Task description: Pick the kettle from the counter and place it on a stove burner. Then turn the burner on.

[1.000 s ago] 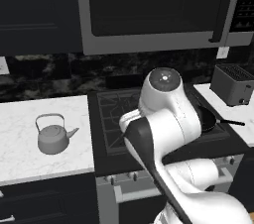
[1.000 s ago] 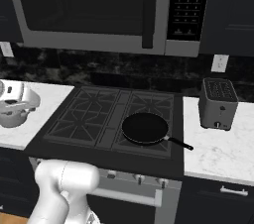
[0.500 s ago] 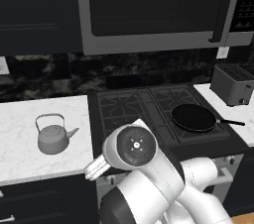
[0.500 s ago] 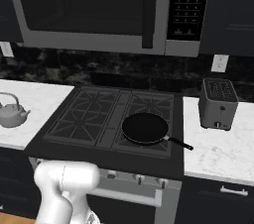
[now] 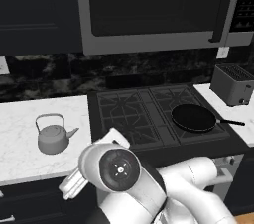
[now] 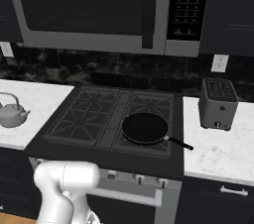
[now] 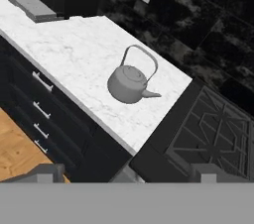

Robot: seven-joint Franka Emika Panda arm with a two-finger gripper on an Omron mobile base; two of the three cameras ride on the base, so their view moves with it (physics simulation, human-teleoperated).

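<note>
Kettle heading: your kettle (image 5: 52, 138) sits upright, its short spout aimed at the cooktop (image 5: 149, 114); its long axis runs spout-to-back, roughly along the counter's front edge.
Kettle look: you see a small squat grey metal body, rounded, with a thin arched wire handle standing up over a small lid knob.
Kettle place: it stands on the white marble counter (image 5: 30, 124), toward the edge that meets the cooktop, about midway between the front edge and the back wall. In the right base view the kettle (image 6: 11, 114) shows at the far left of the counter (image 6: 39, 104).
Burner: the nearest stove burner (image 5: 121, 116) is a black grate section just past that counter edge, bare, apart from the kettle.
Frying pan: a round black pan (image 5: 194, 117) rests on the cooktop's far side, handle toward the right counter, in front of the toaster (image 5: 231, 84).
Gripper: your fingers are spread wide, holding nothing; in the hand view the gripper (image 7: 129, 173) is well apart from the kettle (image 7: 130, 83).
</note>
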